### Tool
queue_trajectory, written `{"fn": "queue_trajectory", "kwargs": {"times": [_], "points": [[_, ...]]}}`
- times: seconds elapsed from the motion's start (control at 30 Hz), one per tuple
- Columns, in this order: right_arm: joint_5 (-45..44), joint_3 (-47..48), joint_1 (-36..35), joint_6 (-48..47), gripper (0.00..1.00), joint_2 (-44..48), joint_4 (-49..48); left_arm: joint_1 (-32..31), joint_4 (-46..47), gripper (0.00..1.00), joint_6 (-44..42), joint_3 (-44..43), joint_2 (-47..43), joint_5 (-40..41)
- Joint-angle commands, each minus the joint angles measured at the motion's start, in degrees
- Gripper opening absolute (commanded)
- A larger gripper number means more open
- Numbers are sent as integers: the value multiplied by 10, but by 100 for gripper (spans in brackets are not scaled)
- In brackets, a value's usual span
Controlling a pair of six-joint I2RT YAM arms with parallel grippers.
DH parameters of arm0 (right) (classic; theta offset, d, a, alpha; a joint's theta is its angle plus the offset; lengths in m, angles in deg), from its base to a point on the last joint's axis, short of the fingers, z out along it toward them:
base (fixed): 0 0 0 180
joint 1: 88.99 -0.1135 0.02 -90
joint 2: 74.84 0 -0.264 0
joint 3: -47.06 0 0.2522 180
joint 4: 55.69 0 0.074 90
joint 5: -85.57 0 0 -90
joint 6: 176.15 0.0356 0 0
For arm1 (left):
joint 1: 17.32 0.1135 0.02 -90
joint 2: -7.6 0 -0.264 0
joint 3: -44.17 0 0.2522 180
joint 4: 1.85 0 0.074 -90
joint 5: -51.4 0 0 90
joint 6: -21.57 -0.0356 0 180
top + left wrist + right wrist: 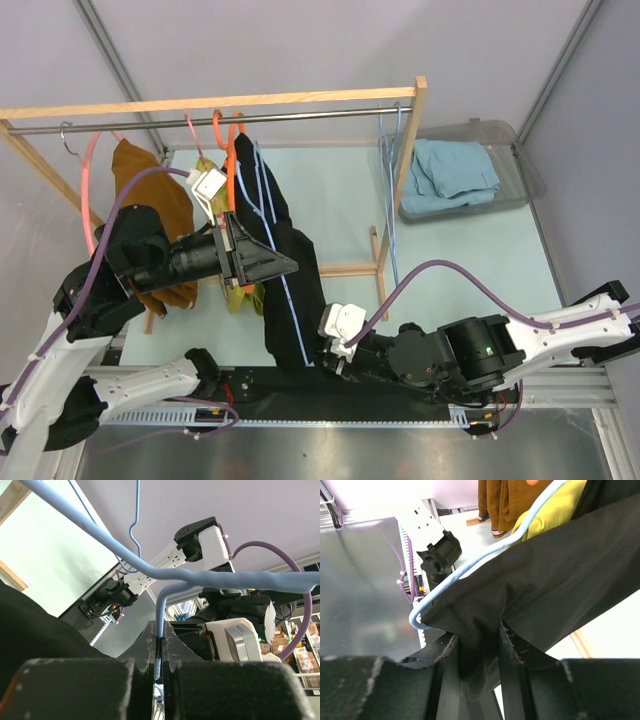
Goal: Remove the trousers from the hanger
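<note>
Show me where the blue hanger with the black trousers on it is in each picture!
Top view: the blue hanger runs down the middle, along the black trousers.
Left wrist view: the hanger crosses the top as a thick bar and drops between the left tool's fingers.
Right wrist view: the hanger slants from the top right down to the left.
Shared landmark: the black trousers under it.

The left arm [150,262] reaches to the right, its fingers [144,647] pressed tightly together. The right arm [480,352] stretches left along the near edge, its fingers [512,652] almost closed.
</note>
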Motion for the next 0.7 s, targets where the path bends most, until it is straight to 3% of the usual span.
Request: {"fn": "queue_trajectory", "kwargs": {"times": [0.0,0.2,0.27,0.3,0.43,0.5,0.67], "points": [[-20,-6,11,9,36,5,-10,-1,70,1,13,-42,-9,-27],[-37,-2,14,5,39,-18,-31,-1,71,0,15,-41,-9,-28],[-57,3,13,4,34,-24,-34,-1,69,0,14,-40,-10,-28],[-63,5,14,3,26,-26,-34,-1,68,0,14,-40,-10,-28],[-53,14,13,-13,15,-19,-40,0,66,0,13,-39,-12,-27],[-50,20,14,-17,0,-13,-46,-1,65,0,12,-37,-14,-27],[-78,52,-1,-31,0,-17,-34,-1,52,0,2,-31,-16,-16]]}}
